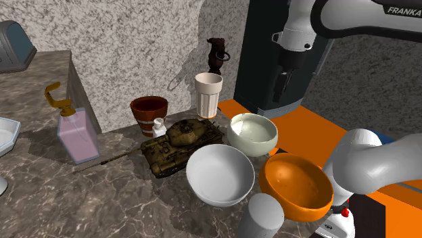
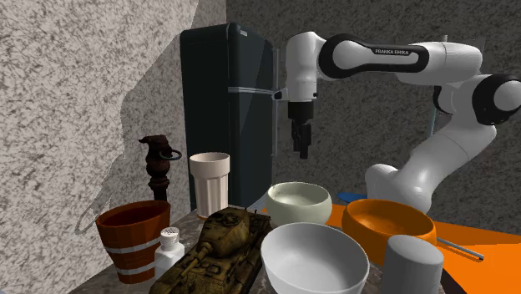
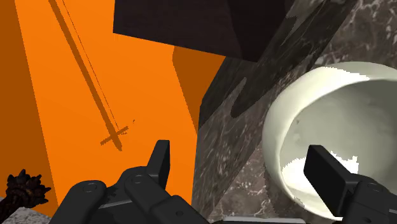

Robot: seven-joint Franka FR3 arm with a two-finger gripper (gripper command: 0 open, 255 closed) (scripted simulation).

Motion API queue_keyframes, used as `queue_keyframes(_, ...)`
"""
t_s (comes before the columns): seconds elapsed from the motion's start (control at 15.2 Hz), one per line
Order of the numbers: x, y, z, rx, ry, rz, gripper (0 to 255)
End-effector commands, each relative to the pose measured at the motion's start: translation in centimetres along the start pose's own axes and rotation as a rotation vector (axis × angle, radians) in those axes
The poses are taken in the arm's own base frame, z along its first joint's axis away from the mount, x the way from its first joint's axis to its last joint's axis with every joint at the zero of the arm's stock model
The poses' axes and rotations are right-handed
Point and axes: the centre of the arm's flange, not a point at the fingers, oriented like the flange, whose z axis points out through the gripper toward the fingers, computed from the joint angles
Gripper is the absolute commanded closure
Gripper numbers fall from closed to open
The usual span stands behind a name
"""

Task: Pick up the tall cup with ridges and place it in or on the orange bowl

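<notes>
Marble counter (image 1: 67, 196) against a speckled wall (image 1: 135, 47): the gripper (image 2: 300, 144) (image 3: 240, 153) hangs spread and empty above a pale bowl's (image 1: 252, 133) edge. In the shoulder view, the cup (image 1: 207, 94) stands on the counter at ten o'clock from that bowl, with the orange bowl (image 1: 297, 186) at five o'clock.

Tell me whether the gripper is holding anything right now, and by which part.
Nothing is held. The gripper is open, fingers apart in the air near the pale bowl; the tall ridged cup stands free by the wall.
</notes>
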Motion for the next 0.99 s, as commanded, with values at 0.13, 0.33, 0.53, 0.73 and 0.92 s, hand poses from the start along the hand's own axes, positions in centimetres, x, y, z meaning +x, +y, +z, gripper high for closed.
queue_keyframes(0.13, 2.6, 0.2, -0.2, 0.009, 0.005, -0.002, 0)
queue_keyframes(0.33, 6.4, 0.6, -0.4, 0.023, 0.013, -0.006, 0)
queue_keyframes(0.53, 10.2, 0.9, -0.7, 0.037, 0.021, -0.009, 0)
queue_keyframes(0.73, 14.0, 1.2, -1.0, 0.051, 0.028, -0.012, 0)
queue_keyframes(0.92, 17.9, 1.5, -1.4, 0.065, 0.036, -0.016, 0)
